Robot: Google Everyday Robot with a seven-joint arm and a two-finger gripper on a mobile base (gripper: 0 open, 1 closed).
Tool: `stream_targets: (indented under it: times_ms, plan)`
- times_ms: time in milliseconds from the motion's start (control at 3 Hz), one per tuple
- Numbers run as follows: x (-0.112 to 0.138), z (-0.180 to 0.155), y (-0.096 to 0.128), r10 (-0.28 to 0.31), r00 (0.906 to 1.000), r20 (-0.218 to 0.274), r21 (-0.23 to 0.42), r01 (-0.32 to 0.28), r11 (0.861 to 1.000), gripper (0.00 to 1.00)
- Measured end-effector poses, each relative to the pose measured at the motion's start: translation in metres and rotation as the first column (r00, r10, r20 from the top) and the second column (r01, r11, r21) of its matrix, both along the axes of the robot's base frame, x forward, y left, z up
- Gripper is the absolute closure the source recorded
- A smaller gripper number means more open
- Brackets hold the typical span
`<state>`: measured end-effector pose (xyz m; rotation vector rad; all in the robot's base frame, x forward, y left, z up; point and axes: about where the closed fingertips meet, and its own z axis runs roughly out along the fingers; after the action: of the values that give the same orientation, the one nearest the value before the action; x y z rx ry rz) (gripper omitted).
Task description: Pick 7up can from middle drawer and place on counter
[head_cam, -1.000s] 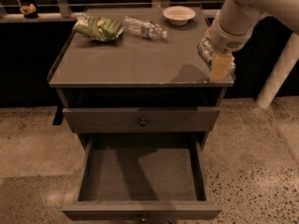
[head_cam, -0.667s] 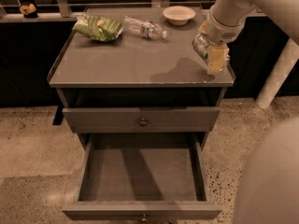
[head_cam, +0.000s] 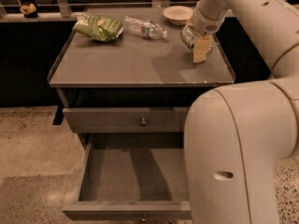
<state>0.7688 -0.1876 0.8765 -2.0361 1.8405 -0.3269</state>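
Observation:
My gripper (head_cam: 198, 46) is over the right part of the counter (head_cam: 126, 64), near its right rim. It is shut on the 7up can (head_cam: 188, 35), a silvery-green can held tilted just above or at the counter top; I cannot tell whether it touches. A pale finger (head_cam: 202, 49) covers the can's right side. The middle drawer (head_cam: 131, 176) is pulled open below, and the part of its inside that shows is bare. My arm's large pale link (head_cam: 233, 157) hides the drawer's right part.
At the back of the counter lie a green snack bag (head_cam: 98, 27), a clear plastic water bottle (head_cam: 145, 28) and a pale bowl (head_cam: 177, 14). The upper drawer (head_cam: 126, 120) is closed, with a round knob (head_cam: 143, 122). Speckled floor lies to the left.
My gripper, with the can in it, has moved a little further back over the counter's right side. My arm's big link has swung into the right foreground and now covers part of the open drawer.

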Motion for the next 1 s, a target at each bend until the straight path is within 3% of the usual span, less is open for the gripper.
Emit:
stream_targets:
  times_ms: [333,667,1000]
  plan:
    - [0.0038,-0.0003,0.0013,0.001,1.0000,0.005,0.000,-0.001,1.000,1.00]
    - [0.0039,-0.0005,0.0014,0.002,1.0000,0.004,0.000,-0.002,1.000,0.83]
    - [0.0039,-0.0006,0.0014,0.002,1.0000,0.004,0.000,-0.002,1.000,0.60]
